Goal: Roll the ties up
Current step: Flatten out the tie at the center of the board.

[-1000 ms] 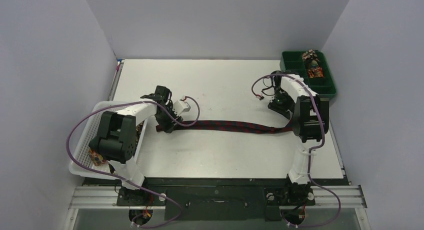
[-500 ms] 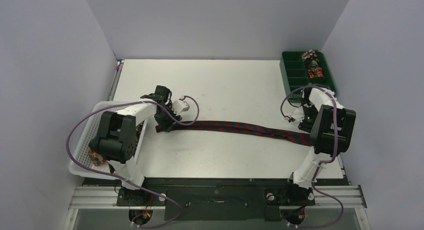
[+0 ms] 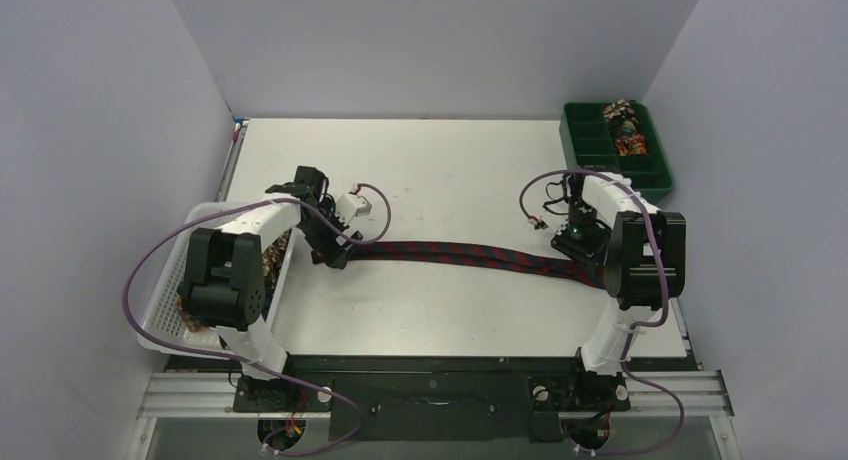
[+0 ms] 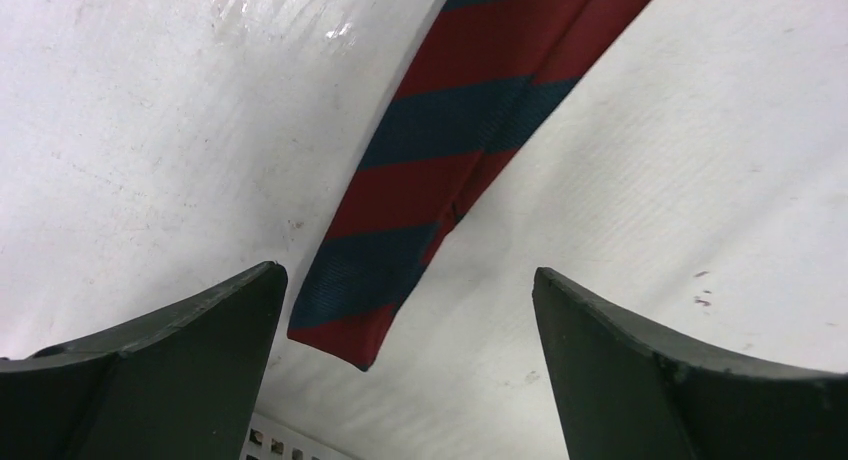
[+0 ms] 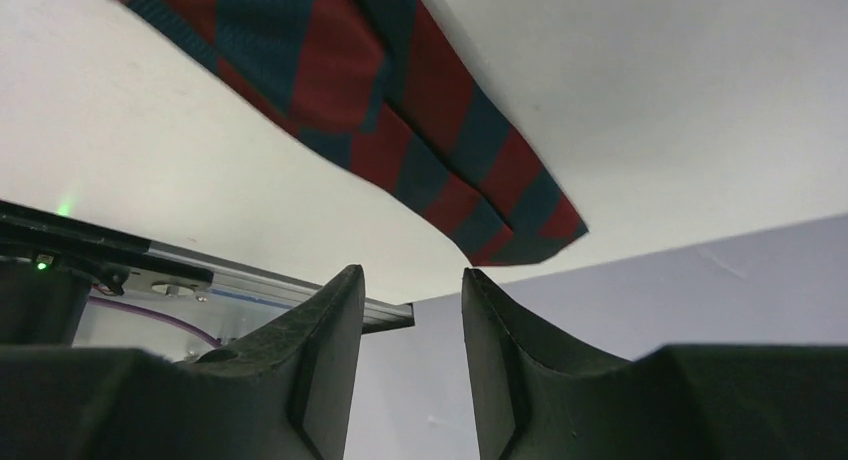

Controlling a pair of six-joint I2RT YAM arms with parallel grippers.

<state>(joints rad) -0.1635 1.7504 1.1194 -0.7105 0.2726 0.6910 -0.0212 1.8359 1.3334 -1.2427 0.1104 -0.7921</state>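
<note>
Navy-red tie [image 3: 470,253] crosswise, narrow end seemingly leftward

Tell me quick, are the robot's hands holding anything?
Left gripper: open wide, holding nothing; tie lies loose below.
Right gripper: slightly open, holding nothing.

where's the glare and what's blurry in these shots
Left wrist: glare streaks on the table at top, striped tie sharp, left fingers dark. Right wrist: right fingers underlit, small green light at left. Top external: even light, soft shadows.
</note>
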